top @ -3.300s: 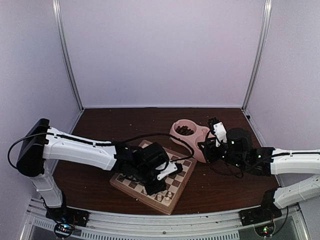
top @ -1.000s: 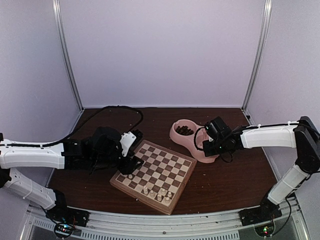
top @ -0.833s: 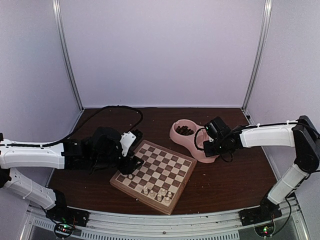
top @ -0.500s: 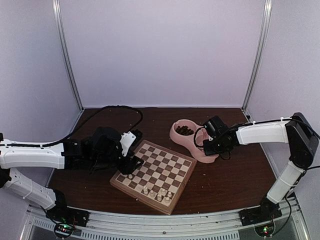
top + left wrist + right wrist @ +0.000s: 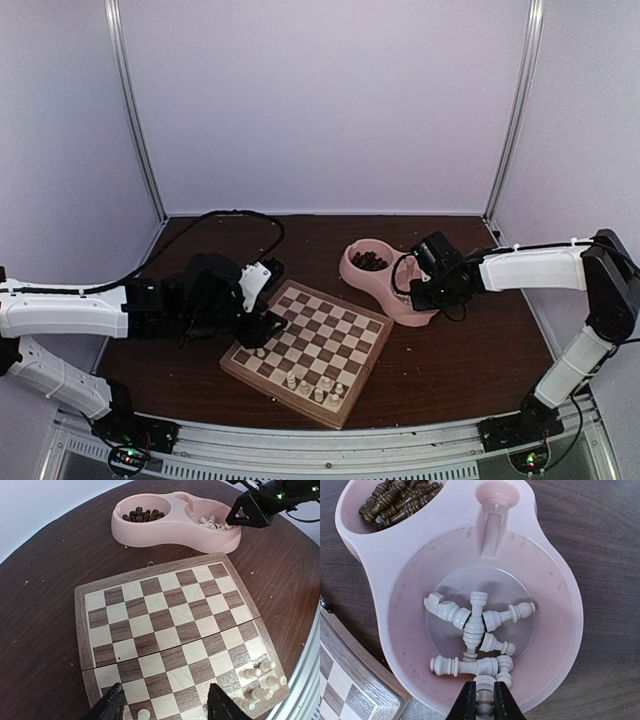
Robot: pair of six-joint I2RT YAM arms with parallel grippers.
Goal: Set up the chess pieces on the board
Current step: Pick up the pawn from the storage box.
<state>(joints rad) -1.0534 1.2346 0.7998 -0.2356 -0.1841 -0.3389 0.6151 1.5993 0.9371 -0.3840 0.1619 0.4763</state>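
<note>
Right hand is pinched shut on a cream piece at the near edge of the bowl's right compartment, with more pieces lying loose there. Left hand is open, well above the board on the desk, without touching it.
</note>
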